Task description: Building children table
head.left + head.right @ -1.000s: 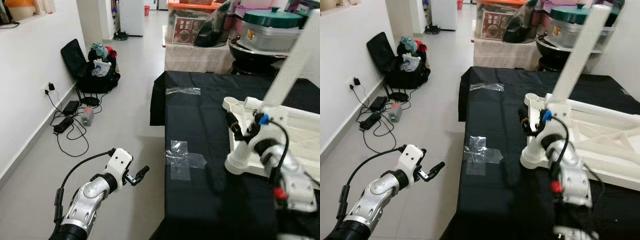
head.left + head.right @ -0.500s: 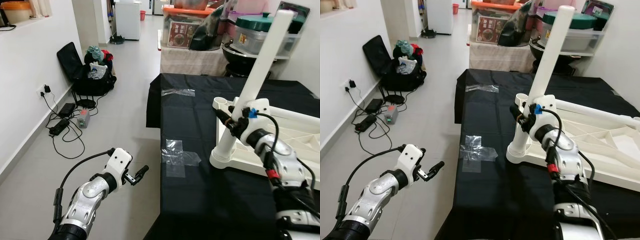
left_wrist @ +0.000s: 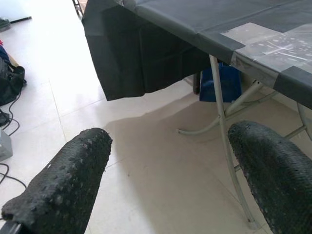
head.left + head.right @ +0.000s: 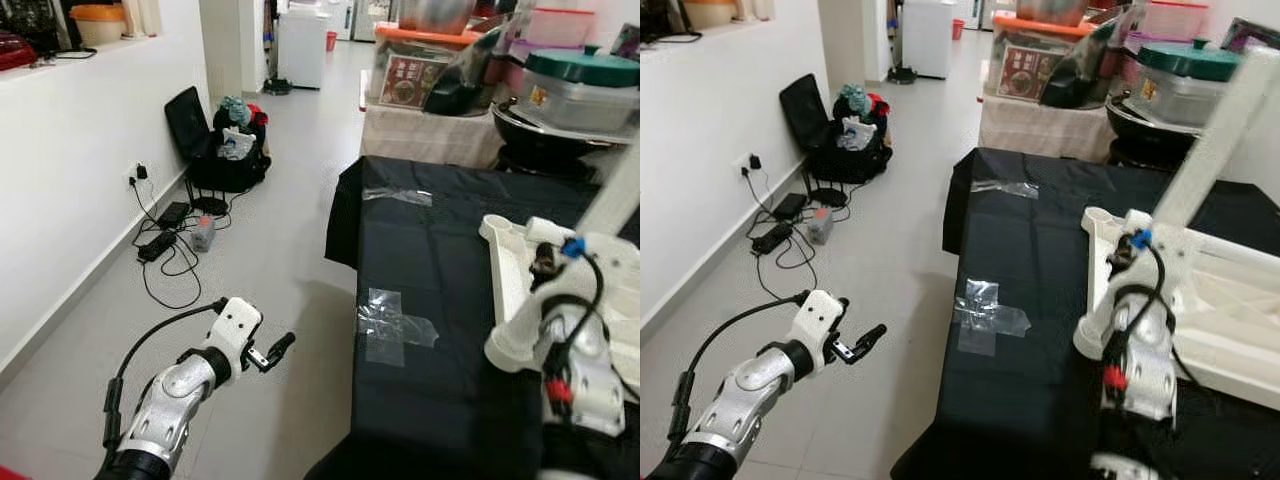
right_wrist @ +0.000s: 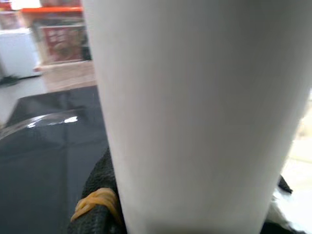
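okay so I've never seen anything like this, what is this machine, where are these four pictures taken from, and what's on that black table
This is a walking humanoid robot with two silver arms, each ending in black two-fingered jaws. The two wide pictures come from cameras in its head, looking down; the two close-ups come from cameras on its wrists.

The left gripper hangs open over the floor beside the table, holding nothing. The right gripper is closed around a white table leg, which looms large in the right wrist picture.

On the black tablecloth lies the white tabletop of a child's table, upside down, plus clear tape patches. A bag and cables sit by the wall.
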Controlling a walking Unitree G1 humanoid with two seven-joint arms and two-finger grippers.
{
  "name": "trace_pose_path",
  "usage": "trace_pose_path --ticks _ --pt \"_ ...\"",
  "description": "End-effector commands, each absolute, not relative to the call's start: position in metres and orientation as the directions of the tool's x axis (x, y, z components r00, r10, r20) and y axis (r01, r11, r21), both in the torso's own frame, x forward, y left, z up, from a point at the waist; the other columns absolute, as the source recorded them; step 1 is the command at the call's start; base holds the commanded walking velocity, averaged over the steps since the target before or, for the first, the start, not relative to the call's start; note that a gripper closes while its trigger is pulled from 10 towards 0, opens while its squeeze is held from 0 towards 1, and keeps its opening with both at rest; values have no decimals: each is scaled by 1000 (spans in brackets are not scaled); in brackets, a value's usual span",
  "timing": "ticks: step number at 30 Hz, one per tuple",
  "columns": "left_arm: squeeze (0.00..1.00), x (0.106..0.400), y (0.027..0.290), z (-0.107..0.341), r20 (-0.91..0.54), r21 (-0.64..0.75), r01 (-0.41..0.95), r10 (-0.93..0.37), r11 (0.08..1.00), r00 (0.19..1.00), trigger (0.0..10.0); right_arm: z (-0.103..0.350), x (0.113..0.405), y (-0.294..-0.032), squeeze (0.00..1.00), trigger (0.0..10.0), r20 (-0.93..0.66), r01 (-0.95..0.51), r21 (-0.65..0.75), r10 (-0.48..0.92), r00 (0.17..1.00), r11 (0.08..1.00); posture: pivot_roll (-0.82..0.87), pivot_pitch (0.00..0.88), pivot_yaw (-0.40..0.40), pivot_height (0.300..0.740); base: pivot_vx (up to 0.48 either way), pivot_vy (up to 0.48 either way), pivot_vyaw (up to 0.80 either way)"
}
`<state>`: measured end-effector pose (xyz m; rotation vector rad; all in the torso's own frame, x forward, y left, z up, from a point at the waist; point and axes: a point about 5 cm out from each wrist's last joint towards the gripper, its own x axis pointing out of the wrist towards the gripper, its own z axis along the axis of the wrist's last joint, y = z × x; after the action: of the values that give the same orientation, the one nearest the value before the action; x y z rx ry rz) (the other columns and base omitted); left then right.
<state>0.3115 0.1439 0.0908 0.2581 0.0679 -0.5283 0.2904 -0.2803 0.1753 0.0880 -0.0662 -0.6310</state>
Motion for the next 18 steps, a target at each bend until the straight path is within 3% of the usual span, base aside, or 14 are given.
trace_pose_path --ticks 1,2,3,4,7,9,10,11,18 --pt "0 311 140 87 -148 233 528 -507 817 849 10000 141 275 -289 12 0 -122 667 76 -657 744 741 28 0 -46 740 0 0 0" --pt "0 312 139 88 -149 233 529 -508 816 849 10000 140 278 -282 12 0 -128 638 88 -626 769 765 28 0 -46 740 0 0 0" --pt "0 312 138 88 -148 233 530 -509 815 848 10000 148 285 -274 1000 10000 -85 585 103 -578 811 805 34 0 -49 740 0 0 0" --pt "0 312 138 88 -148 233 530 -509 815 848 10000 148 285 -274 1000 10000 -85 585 103 -578 811 805 34 0 -49 740 0 0 0" --pt "0 313 139 89 -145 231 531 -511 815 848 10000 184 313 -255 1000 10000 40 328 140 -337 941 934 42 0 -57 740 0 0 0" --pt "0 313 139 89 -145 231 530 -510 816 848 10000 194 317 -251 1000 10000 74 268 117 -277 958 956 42 0 -57 740 0 0 0" --pt "0 313 140 89 -146 229 528 -507 818 849 10000 207 323 -247 0 10000 116 179 94 -190 975 979 50 0 -64 740 0 0 0" --pt "0 312 141 88 -146 228 526 -506 819 850 10000 217 328 -242 0 10000 150 58 61 -67 986 996 51 0 -65 740 0 0 0" --pt "0 311 142 88 -146 227 524 -503 821 852 10000 227 338 -238 0 10000 154 -145 -19 146 977 989 63 0 -73 740 0 0 0"
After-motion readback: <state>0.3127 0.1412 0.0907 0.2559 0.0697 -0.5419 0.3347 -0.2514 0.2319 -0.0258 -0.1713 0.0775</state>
